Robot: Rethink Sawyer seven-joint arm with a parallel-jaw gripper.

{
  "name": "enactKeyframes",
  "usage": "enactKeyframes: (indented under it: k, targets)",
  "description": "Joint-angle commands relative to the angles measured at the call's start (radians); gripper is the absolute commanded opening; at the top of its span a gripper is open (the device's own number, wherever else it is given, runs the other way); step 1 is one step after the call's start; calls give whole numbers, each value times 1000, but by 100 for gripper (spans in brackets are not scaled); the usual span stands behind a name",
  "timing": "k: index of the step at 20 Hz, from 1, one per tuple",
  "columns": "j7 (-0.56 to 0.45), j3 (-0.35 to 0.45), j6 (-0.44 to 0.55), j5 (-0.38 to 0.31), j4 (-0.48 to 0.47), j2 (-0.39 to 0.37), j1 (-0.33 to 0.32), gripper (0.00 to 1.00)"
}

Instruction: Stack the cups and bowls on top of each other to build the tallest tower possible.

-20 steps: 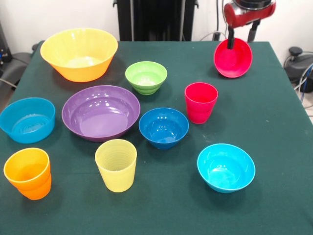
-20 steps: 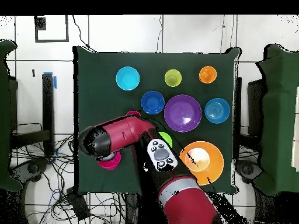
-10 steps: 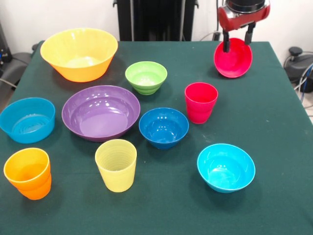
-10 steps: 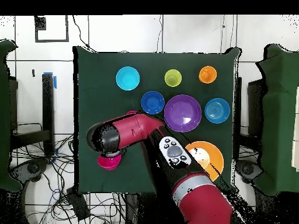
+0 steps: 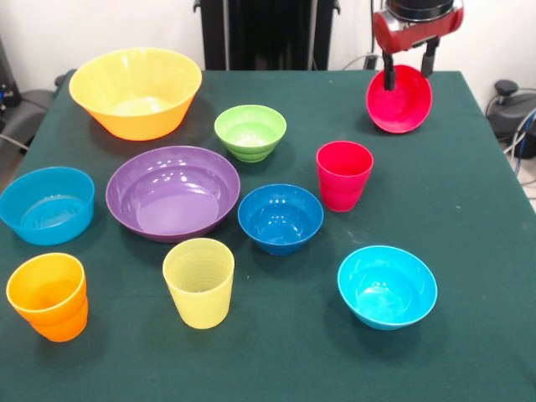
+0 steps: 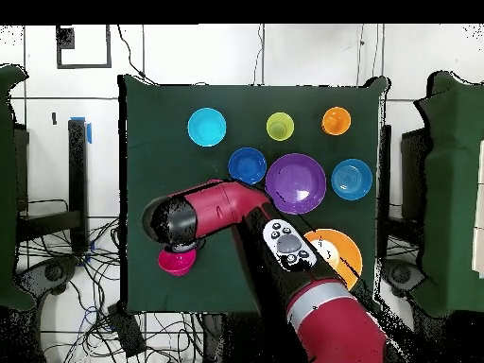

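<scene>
My gripper (image 5: 409,77) is open at the table's far right corner. One finger stands at each side of the upper rim of the red bowl (image 5: 399,100), which is tilted with its mouth toward the camera. In the overhead view this bowl (image 6: 177,262) shows just below my wrist. The red cup (image 5: 344,174) stands alone in front of it. The pale yellow cup (image 5: 199,280) and the orange cup (image 5: 47,295) stand near the front. The other bowls are dark blue (image 5: 280,218), cyan (image 5: 387,286), lime green (image 5: 249,131), purple (image 5: 172,191), light blue (image 5: 46,203) and yellow-orange (image 5: 136,90).
The table's green cloth (image 5: 469,218) ends a short way right of the red bowl. Cables and a black base (image 5: 512,105) lie beyond that edge. In the overhead view my arm (image 6: 284,241) crosses over the lime bowl and part of the yellow-orange bowl (image 6: 345,250).
My gripper has shifted slightly, both fingers still face the camera, and the arm has swung a little. The red bowl has not moved.
</scene>
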Motion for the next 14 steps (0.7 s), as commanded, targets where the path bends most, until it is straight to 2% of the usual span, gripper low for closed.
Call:
enactKeyframes:
  k: [1, 8, 14]
  targets:
    - [-197, 49, 78, -103, -73, 53, -11, 100]
    - [-240, 52, 109, -158, -164, 86, -15, 100]
    - [-249, 57, 124, -193, -200, 95, -20, 100]
